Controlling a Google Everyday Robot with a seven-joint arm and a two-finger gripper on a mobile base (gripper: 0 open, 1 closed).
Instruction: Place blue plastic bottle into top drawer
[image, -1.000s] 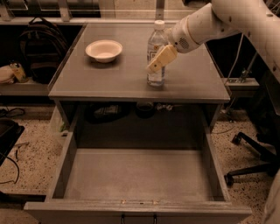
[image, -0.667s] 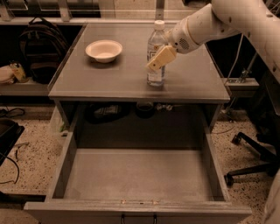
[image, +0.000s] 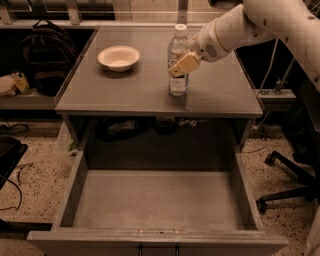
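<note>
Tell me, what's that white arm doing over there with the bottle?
A robot arm has its gripper against the blue plastic bottle, which stands upright on the grey tabletop, right of a white bowl. Below, the top drawer is pulled wide open. The bottle is meant to go in there, but it has not been lifted yet.

Dim, warm light over the grey table (image: 125, 95). Speckled floor (image: 40, 165) spreads either side of it. Left of the table, a dark backpack (image: 45, 55) sits above a low shelf (image: 30, 102); right of it, a black office chair (image: 285, 185) shows its wheeled base. The hand (image: 178, 67) hangs over the table's right half.
</note>
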